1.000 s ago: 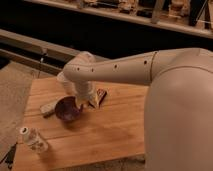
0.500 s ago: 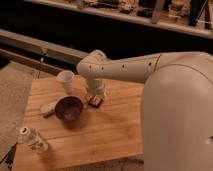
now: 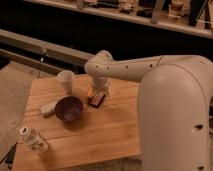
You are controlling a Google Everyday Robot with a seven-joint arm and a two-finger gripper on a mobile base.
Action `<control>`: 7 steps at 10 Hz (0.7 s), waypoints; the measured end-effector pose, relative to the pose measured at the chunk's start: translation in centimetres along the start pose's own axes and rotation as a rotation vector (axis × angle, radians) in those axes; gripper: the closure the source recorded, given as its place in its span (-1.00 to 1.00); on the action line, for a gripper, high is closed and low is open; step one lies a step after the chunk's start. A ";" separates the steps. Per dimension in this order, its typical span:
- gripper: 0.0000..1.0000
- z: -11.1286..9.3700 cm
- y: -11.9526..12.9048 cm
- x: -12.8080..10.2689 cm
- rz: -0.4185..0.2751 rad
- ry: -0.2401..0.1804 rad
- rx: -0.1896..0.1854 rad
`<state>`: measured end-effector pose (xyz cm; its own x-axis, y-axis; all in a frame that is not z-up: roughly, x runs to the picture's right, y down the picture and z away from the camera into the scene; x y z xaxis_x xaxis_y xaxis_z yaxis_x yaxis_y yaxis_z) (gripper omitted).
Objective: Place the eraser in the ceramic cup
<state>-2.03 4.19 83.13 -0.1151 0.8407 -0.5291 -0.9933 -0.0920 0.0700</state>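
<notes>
The eraser (image 3: 98,99), a small dark block with a reddish stripe, lies flat on the wooden table (image 3: 110,135) just right of a dark purple bowl (image 3: 69,108). My gripper (image 3: 100,88) hangs from the white arm directly over the eraser's far end, pointing down, open and holding nothing. The ceramic cup (image 3: 65,81), off-white and handleless, stands upright at the table's back left, a hand's width left of the gripper. My gripper's orange finger shows by the eraser's left side.
A whitish-grey block (image 3: 48,107) lies left of the bowl. A clear bottle (image 3: 34,140) stands upright near the front left corner. My large white arm body (image 3: 175,120) covers the table's right side. A dark rail runs behind the table.
The arm has swung right and back, from over the bowl to over the eraser. The cup, partly hidden at first by the arm, now shows fully.
</notes>
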 end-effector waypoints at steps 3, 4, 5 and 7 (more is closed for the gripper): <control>-0.30 2.0 2.3 -0.9 -0.040 0.021 0.013; -0.30 2.5 2.8 -1.1 -0.048 0.026 0.017; -0.30 3.1 3.3 -1.5 -0.056 0.031 0.023; -0.30 3.9 3.5 -2.4 -0.050 0.039 0.040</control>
<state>-5.19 3.93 87.98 -0.0663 0.8220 -0.5656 -0.9967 -0.0284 0.0756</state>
